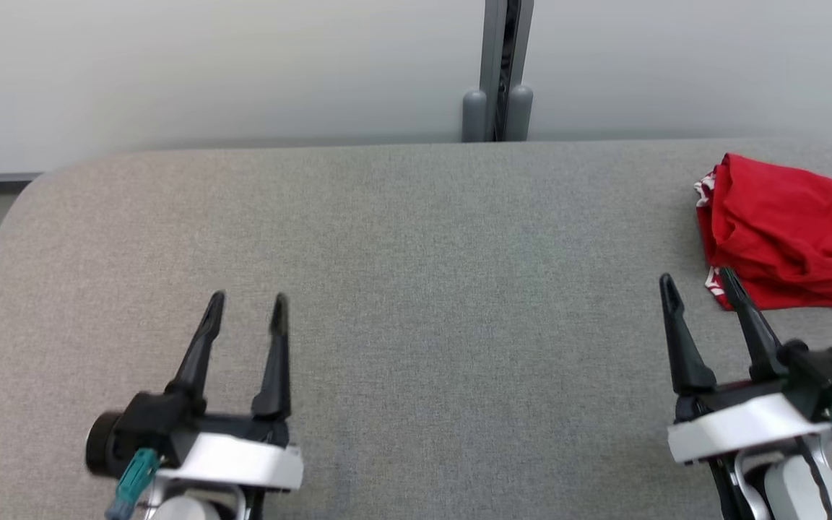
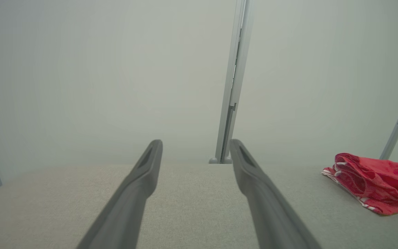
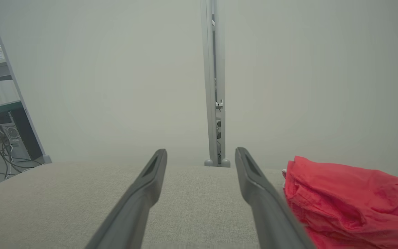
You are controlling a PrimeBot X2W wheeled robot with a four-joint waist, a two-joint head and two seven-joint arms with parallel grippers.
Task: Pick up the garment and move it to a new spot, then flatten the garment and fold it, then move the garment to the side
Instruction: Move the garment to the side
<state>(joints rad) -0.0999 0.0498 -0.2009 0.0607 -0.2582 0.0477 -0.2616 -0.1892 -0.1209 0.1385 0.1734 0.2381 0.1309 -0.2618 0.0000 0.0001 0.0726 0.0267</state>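
Status: the red cloth garment with white trim (image 1: 784,231) lies in a compact, folded bundle at the far right of the grey fabric-covered bench (image 1: 416,289), partly cut off by the edge of the head view. The bundle is layered and folded into a rough rectangle, so the flatten and fold steps appear done. Whether the first move to a new spot has been made cannot be determined.

Left tool (image 1: 248,297): fingers spread wide, nothing held. It hovers over the near left of the bench, well apart from the garment.

Right tool (image 1: 697,276): fingers spread wide, nothing held. The garment lies just ahead of it and to its right. The outer fingertip overlaps the bundle's near-left corner in the head view, but contact cannot be confirmed.
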